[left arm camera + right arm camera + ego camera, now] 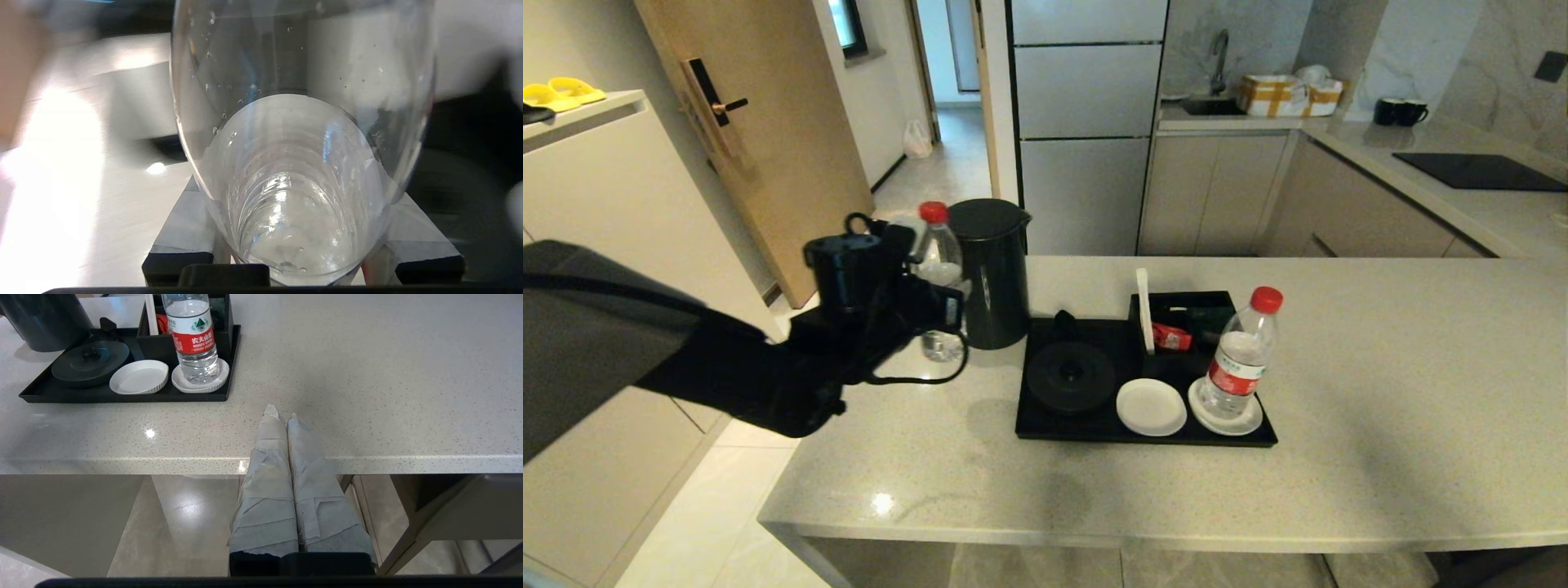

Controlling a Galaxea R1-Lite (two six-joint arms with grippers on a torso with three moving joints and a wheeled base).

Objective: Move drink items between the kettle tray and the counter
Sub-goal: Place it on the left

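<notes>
Left hand (pixel 931 306): clamped around bottle (pixel 939 261), left of kettle (pixel 992 273).
Right hand (pixel 282 416): closed, empty.
Tip: keep bottle upright.

Held bottle (pixel 302 163) top beyond frame edge; background blurred

A wooden door (pixel 760 139) with a black lever handle (pixel 712 104) stood at the back left. Yellow slippers (pixel 560 91) lay on a white cabinet (pixel 596 188). Two black mugs (pixel 1399 112) sat beside the black hob (pixel 1478 171).
</notes>
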